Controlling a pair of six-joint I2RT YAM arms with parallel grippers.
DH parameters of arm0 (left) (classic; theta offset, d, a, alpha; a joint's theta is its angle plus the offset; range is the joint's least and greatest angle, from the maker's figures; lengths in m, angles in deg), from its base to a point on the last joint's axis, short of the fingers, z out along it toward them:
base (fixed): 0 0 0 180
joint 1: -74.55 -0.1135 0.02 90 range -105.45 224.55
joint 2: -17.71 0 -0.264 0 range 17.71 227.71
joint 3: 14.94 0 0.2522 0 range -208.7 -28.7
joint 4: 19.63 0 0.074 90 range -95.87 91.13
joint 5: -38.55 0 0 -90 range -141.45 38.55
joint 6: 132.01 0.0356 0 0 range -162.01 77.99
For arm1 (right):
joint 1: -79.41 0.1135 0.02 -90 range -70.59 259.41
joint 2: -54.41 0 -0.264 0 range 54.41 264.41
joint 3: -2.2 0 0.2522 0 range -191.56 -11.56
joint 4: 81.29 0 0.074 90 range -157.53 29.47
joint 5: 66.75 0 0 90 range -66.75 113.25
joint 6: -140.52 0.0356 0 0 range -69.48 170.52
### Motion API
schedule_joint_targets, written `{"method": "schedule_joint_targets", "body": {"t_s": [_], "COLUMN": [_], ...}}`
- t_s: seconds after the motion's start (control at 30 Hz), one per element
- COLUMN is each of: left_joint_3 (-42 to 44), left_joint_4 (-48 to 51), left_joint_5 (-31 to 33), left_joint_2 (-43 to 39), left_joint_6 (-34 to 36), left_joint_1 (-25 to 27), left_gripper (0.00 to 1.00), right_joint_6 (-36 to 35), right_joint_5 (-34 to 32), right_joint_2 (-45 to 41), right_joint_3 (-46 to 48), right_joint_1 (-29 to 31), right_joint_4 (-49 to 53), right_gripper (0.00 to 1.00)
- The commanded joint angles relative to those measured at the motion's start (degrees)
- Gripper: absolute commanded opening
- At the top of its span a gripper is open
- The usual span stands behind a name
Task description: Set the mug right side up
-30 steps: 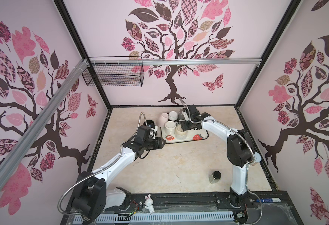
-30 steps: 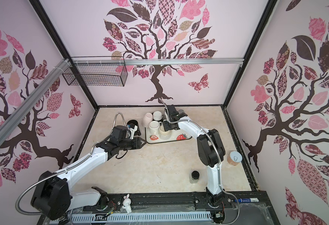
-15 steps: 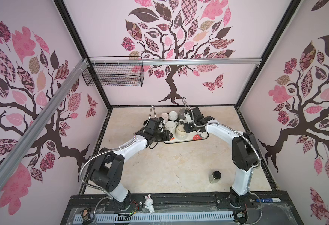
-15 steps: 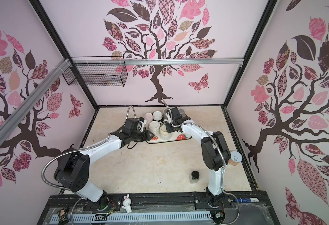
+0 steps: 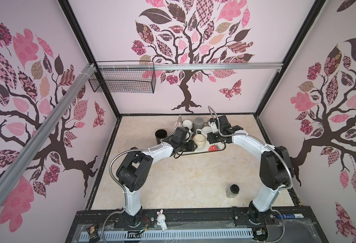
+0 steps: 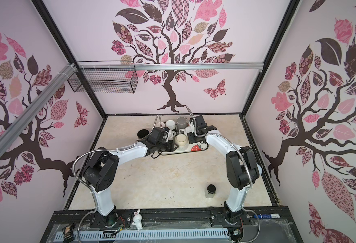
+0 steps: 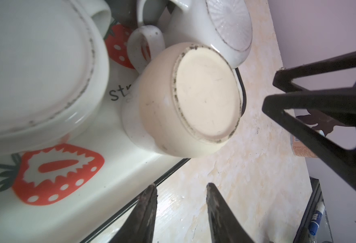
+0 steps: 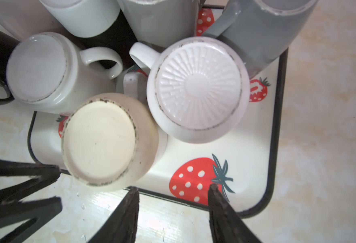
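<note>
Nearest the front rail stood a white rabbit figurine (image 5: 161, 217). Beyond it, on the table (image 5: 183, 178), was a glass jar (image 5: 233, 190) with a black lid, well apart from the work.

Farther in, both arms reached to the strawberry-printed tray (image 8: 257, 164). The left gripper (image 7: 181, 186) was released, its fingers spread over the tray's near edge with nothing between them. The right gripper (image 8: 174, 188) was likewise spread and empty, above the tray's rim by a strawberry print.

Just ahead of both sat the beige mug (image 7: 194, 101), upside down on the tray, its speckled handle pointing toward the mugs behind. Close beside it stood a white mug with a ribbed base (image 8: 198, 90), also inverted, then a grey mug (image 8: 263, 31) and a plain white mug (image 8: 40, 67). A black cup (image 5: 161, 134) stood mouth up on the table, just left of the tray.

The step in hand looked like the approach, before any grasp, with the beige mug the likely target. The next move would call for one gripper to close on its wall, lift it clear of its close neighbours, turn it over and set it down.
</note>
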Motion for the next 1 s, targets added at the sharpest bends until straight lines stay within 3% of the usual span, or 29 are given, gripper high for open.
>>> {"method": "schedule_joint_targets", "body": {"t_s": [0.0,0.13,0.3,0.47,0.67,0.97], "left_joint_3": [-4.02,-5.15,-3.54,-5.33,-13.63,-21.72], "left_joint_4": [-2.59,-2.53,-1.93,-0.33,3.75,5.72], "left_joint_5": [1.5,3.29,7.05,7.17,5.32,3.08], "left_joint_2": [1.16,1.42,-2.16,-4.11,1.86,10.69], "left_joint_6": [-0.33,-0.32,0.2,1.76,3.84,3.63], "left_joint_1": [2.34,4.65,4.87,1.8,-1.28,-2.51], "left_gripper": [0.41,0.41,0.41,0.41,0.41,0.43], "right_joint_6": [1.41,2.77,5.66,13.42,17.83,19.4], "right_joint_5": [0.93,1.27,7.55,11.44,11.71,15.95], "right_joint_2": [-5.39,-5.75,-3.21,-5.2,-8.11,-4.22], "right_joint_3": [0.87,0.93,-0.92,7.1,14.0,13.04], "right_joint_1": [-0.71,-2.13,-2.6,-1.93,-0.58,-0.56], "right_joint_4": [-1.26,-2.2,-1.43,-9.42,-16.01,-16.42], "right_gripper": [0.57,0.58,0.56,0.57,0.58,0.56]}}
